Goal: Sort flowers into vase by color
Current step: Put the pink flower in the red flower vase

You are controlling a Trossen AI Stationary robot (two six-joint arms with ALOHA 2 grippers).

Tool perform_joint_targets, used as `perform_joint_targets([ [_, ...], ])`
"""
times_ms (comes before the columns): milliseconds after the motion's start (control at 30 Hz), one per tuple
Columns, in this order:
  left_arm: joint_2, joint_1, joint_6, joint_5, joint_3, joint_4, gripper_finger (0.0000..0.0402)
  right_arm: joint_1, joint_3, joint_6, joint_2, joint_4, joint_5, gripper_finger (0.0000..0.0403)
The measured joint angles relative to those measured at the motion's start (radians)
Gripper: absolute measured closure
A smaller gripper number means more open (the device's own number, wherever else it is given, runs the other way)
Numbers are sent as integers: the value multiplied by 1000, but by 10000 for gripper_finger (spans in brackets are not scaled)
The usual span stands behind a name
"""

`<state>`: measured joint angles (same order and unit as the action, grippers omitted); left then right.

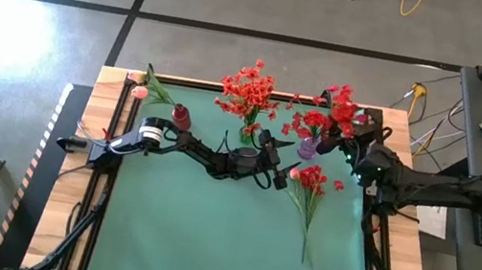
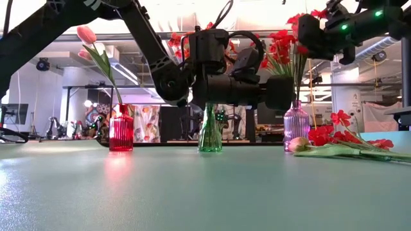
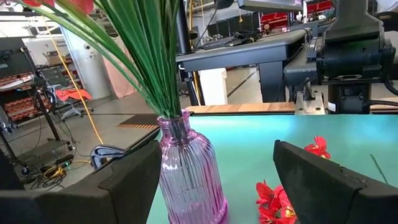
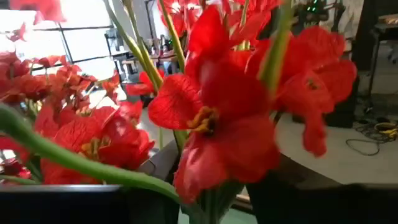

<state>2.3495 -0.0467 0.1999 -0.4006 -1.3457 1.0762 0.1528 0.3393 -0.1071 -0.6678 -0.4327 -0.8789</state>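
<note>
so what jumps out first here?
Three vases along the table's far edge: a red vase with pink tulips, a green vase of orange-red flowers, a purple vase of deep red ones. A loose red bunch lies on the mat. The left claw is open near the purple vase; the right claw sits among its blooms.

No legible text, labels, brand marks, numbers or signs in any view. Checked arms, vases, counter surface and background room: nothing readable. Monitor at the edge of the high view shows no characters that can be made out.
</note>
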Motion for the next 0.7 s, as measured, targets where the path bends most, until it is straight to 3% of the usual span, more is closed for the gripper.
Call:
perform_joint_targets([
  [167,-4,0,-10,0,5,-4,109,-7,27,-48,0,115,50,229],
  [433,-15,1,-37,0,37,-4,109,-11,130,-171,0,421,54,161],
  [700,-39,4,-56,-1,67,-14,109,-11,234,-345,0,736,129,115],
])
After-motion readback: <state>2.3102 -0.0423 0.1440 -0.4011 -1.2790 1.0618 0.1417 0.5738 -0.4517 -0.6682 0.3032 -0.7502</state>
